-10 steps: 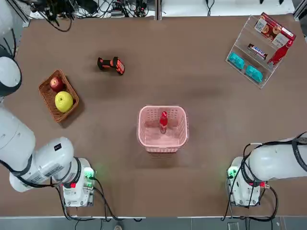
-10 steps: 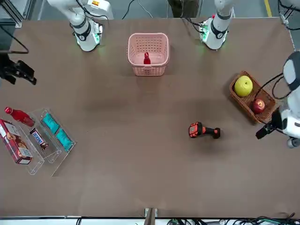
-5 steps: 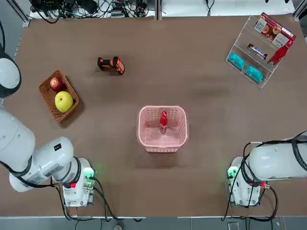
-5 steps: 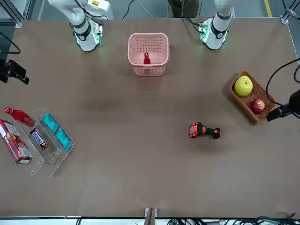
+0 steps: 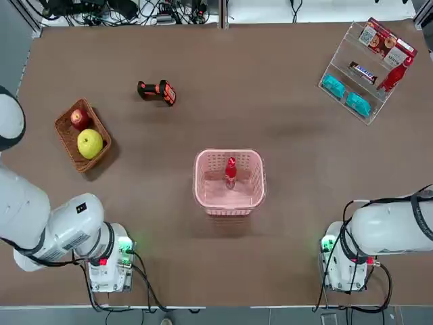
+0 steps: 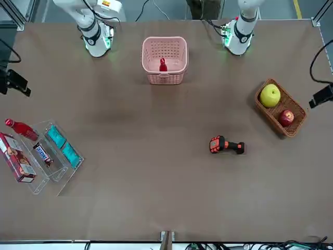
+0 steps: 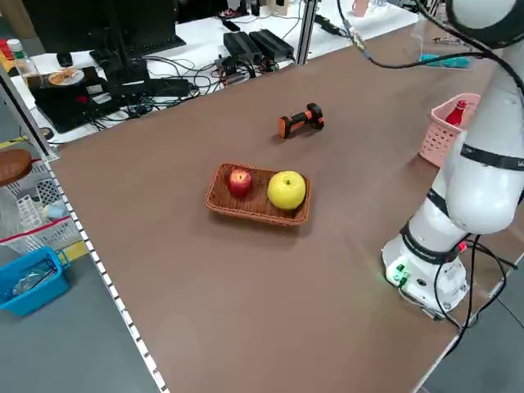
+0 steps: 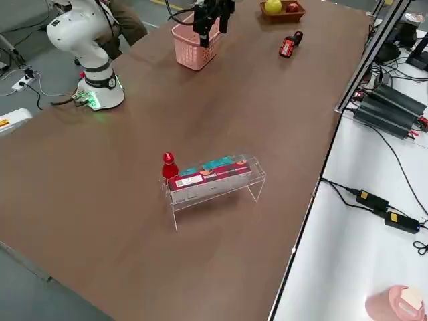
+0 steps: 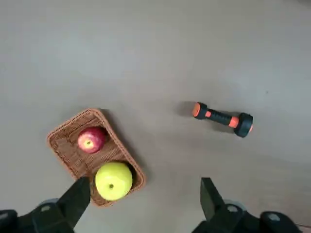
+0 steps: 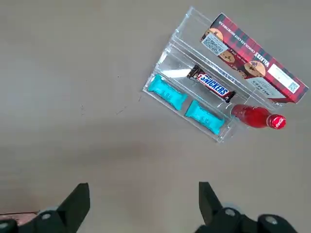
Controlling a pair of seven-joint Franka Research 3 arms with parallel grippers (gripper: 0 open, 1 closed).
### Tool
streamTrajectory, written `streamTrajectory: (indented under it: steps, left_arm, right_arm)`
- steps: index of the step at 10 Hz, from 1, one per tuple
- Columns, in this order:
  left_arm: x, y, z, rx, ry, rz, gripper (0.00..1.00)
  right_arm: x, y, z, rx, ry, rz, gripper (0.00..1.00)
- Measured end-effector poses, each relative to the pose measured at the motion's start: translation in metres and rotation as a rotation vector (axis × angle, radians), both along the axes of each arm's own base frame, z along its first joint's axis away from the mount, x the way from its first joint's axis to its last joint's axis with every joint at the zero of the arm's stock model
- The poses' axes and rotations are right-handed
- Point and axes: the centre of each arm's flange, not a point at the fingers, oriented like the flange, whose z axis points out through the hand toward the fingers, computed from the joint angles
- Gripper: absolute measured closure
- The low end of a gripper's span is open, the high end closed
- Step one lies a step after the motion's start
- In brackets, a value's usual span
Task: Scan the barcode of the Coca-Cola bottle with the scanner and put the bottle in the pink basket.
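Below the left pincer (image 9: 145,180) and the right pincer (image 10: 144,185) I see a broad brown tabletop (image 5: 169,217), with soft-edged shadows on it. Ahead of both pincers, past the table's far edge, runs a white desk (image 8: 334,267); a black monitor (image 7: 90,29) and tangled cables (image 7: 184,78) sit on the left pincer's side of it, a pink cup (image 8: 394,305) on the right's. Beyond the table's side edge nearest the left pincer, a blue tub (image 7: 37,295) and a white basket (image 7: 49,237) stand over grey floor (image 7: 74,344). Behind both pincers, past the table, are a person's trousered legs (image 6: 204,9).
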Motion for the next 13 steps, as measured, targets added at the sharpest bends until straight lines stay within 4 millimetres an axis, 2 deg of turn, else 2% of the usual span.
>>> streamTrajectory:
  steps: [3,5,7,9,11,13]
  left_arm:
    - [0.0,-0.001,-0.003,-0.001,0.006,-0.022,0.0]
    - [0.006,-0.004,-0.009,-0.002,-0.012,0.05,0.0]
    - [0.017,-0.018,-0.026,-0.008,-0.047,0.103,0.0]
    - [0.019,-0.026,-0.033,-0.012,-0.045,0.106,0.0]
    - [0.018,-0.024,-0.031,-0.01,-0.046,0.111,0.0]
    - [0.015,-0.014,-0.029,-0.004,-0.039,0.092,0.0]
  right_arm:
    - [0.001,0.0,0.002,-0.001,-0.009,0.001,0.01]
    - [0.001,0.0,0.004,-0.001,-0.014,0.0,0.01]
    - [0.0,-0.001,0.011,-0.002,-0.03,-0.001,0.01]
    - [0.0,-0.001,0.013,-0.003,-0.033,-0.001,0.01]
    - [0.0,-0.001,0.013,-0.003,-0.033,-0.001,0.01]
    - [0.0,-0.001,0.013,-0.003,-0.034,-0.001,0.01]
